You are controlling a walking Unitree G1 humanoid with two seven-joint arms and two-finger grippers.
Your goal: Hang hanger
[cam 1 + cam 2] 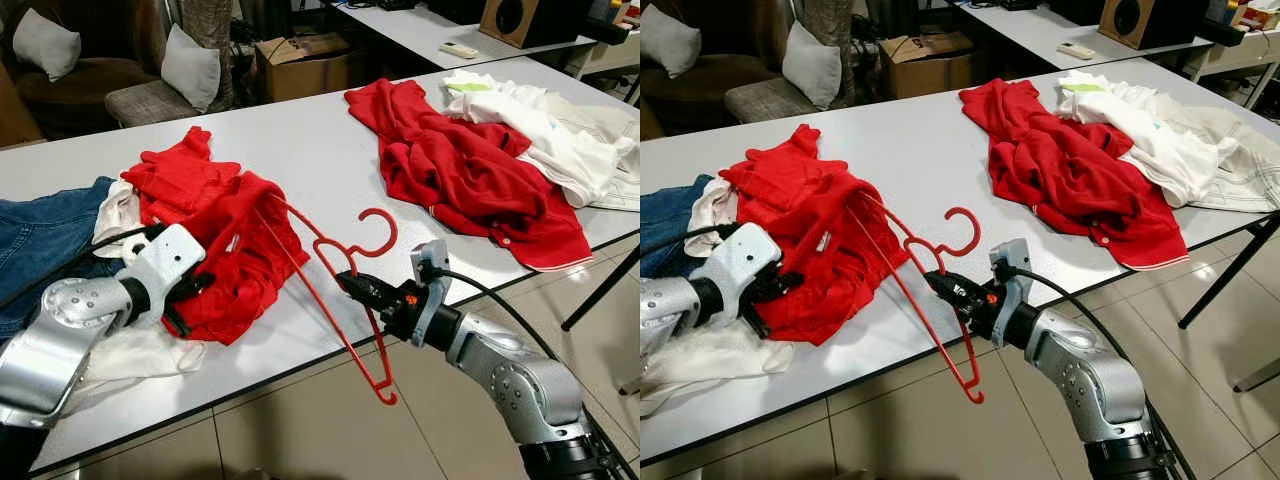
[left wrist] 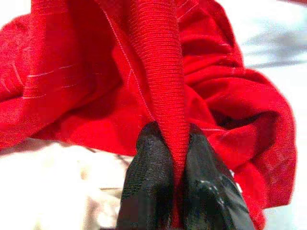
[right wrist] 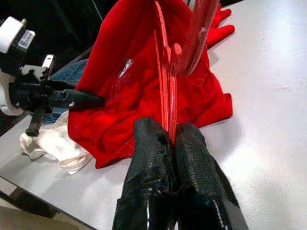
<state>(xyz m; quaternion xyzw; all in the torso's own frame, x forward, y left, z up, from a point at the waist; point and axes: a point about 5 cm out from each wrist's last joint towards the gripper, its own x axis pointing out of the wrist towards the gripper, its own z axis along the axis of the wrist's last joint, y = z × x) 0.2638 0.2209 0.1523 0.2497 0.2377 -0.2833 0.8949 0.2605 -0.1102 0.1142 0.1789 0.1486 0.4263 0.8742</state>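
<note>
Hanger, red plastic, hangs tilted off the near edge of the grey table, one shoulder tucked into the red garment heaped on that table. My right gripper pinches the hanger's neck below the hook, just inside the table's edge. My left gripper is clamped on a fold of the garment.

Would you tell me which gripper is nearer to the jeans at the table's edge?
Left. The left gripper pinches the red shirt right beside the jeans; the right gripper grips the red hanger on the shirt's far side.
</note>
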